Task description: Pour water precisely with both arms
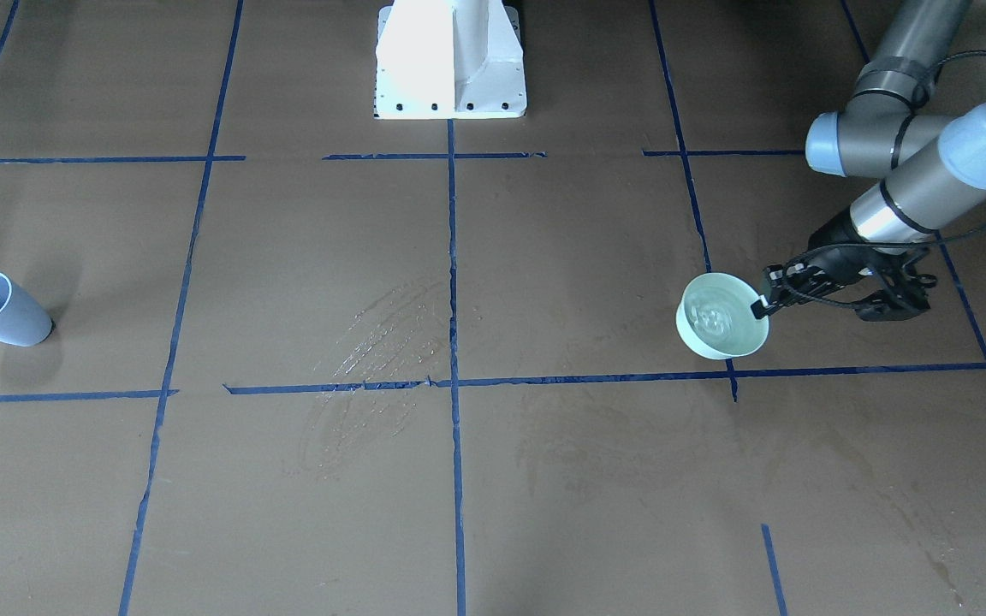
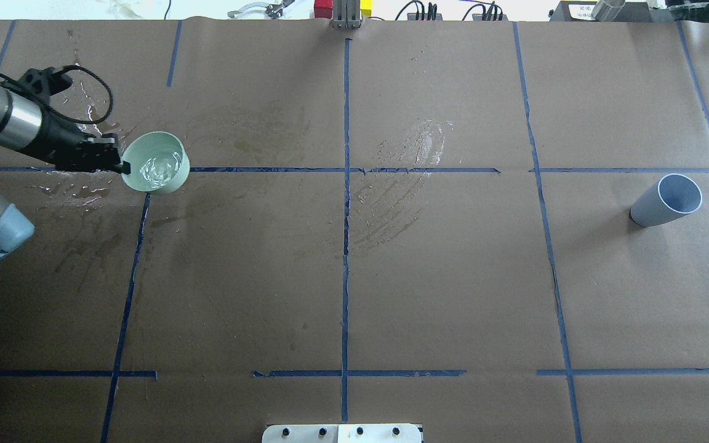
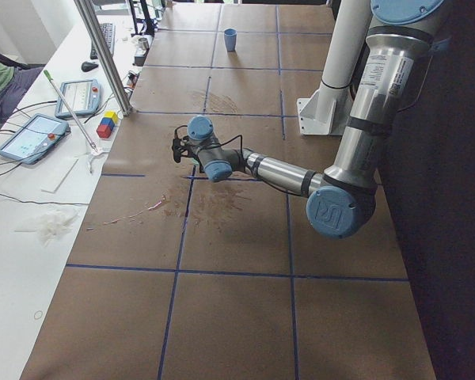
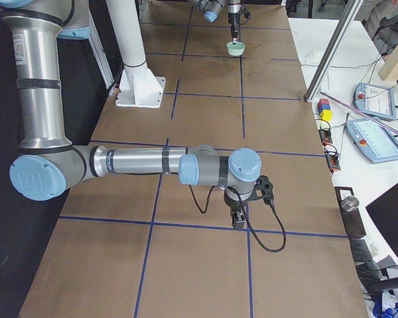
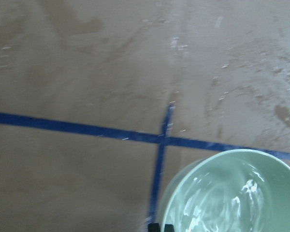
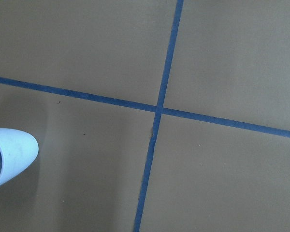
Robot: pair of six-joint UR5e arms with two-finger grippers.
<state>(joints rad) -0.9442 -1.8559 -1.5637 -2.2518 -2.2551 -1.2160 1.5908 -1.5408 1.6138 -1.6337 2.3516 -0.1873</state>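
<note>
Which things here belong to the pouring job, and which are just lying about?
Job: green cup of water, held at its rim by the left pincer; blue cup, likely the receiver; right arm.
Lying about: wet streaks, white pedestal, coloured blocks, tablets.

Exterior left view. The near left arm (image 3: 277, 170) reached from the right edge across the brown-papered desk (image 3: 237, 317). Its black gripper (image 3: 179, 147) was low beside stained streaks (image 3: 214, 199). A pale blue cup (image 3: 230, 39) stood at the far end, well apart. A white pedestal (image 3: 321, 111) rose at right, and two tablets (image 3: 30, 136) lay on the white bench (image 3: 32, 237).
</note>
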